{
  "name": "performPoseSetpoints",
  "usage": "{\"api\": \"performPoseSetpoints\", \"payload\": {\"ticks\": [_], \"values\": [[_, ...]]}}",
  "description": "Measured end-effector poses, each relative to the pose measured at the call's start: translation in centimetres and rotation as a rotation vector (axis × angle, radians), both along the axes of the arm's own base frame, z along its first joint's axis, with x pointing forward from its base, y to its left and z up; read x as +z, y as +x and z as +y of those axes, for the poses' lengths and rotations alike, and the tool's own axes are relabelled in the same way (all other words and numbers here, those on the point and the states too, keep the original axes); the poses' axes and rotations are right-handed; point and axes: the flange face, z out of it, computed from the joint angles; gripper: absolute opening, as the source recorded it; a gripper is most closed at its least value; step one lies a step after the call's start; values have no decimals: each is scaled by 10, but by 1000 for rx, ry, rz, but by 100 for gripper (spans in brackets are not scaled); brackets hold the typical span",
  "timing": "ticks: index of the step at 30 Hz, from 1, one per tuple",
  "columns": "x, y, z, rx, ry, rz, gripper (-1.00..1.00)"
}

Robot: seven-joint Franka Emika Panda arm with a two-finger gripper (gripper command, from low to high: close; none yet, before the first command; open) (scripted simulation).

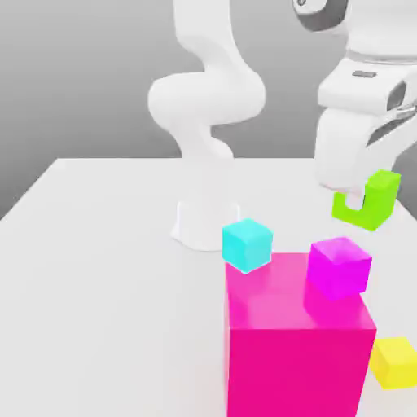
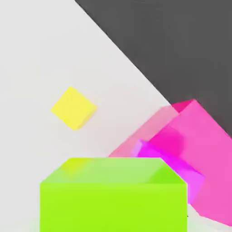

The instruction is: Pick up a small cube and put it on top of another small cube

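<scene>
Above the table (image 1: pixel 98 244), near the exterior view's right, the small lime-green cube (image 1: pixel 370 199) is held aloft, clenched in the gripper (image 1: pixel 356 198) — the carry step, by judgement. Next, alignment is called for over a small cube — magenta (image 1: pixel 340 266) on the big pink block (image 1: pixel 297 342), cyan (image 1: pixel 247 243), or yellow (image 1: pixel 394 362).

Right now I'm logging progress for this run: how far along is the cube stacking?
Done: the lime-green cube is off the table, carried by the gripper; it shows close in the hand view. In hand: it hangs in the air, to the exterior view's right of the cyan cube and above the yellow cube. Left: lowering it onto another small cube and letting go; none carries it yet.
</scene>
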Motion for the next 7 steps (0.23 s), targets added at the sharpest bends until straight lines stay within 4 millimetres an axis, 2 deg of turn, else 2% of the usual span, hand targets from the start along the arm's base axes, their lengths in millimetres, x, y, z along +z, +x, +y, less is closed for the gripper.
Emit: {"api": "performPoseSetpoints", "payload": {"ticks": [3, 4, 7], "values": [[-38, 2, -2, 3, -4, -6, -100], [-47, 1, -3, 3, -4, -7, 100], [-47, 1, -3, 3, -4, -7, 100]]}}
